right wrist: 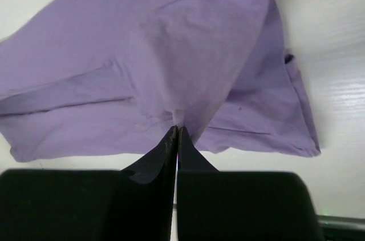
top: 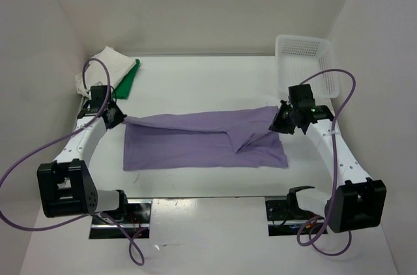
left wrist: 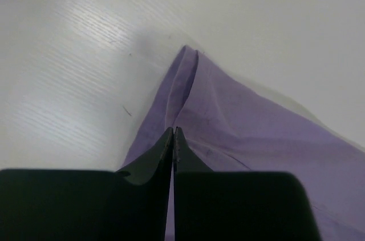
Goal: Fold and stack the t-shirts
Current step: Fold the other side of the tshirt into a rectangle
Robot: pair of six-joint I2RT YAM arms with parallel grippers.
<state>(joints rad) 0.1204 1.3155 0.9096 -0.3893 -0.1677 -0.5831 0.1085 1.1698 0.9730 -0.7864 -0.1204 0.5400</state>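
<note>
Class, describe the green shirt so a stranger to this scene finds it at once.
On the white table, look to the far left corner. Two bunched cloths lie there; the green shirt is the bright one beside the white-cream shirt, unlike the purple shirt spread mid-table.

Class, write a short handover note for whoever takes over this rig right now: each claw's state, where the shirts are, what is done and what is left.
Left claw: shut on the purple shirt, pinching its far left corner.
Right claw: shut on a flap on the same shirt's right half.
Purple shirt: spread across the middle of the table, far left corner raised, a loose flap on its right half.
White shirt and green shirt: lying together at the far left corner.
Basket: far right corner.
Done: purple shirt laid out and gripped.
Left: fold it, probably fold the other two, then stack all three.
</note>
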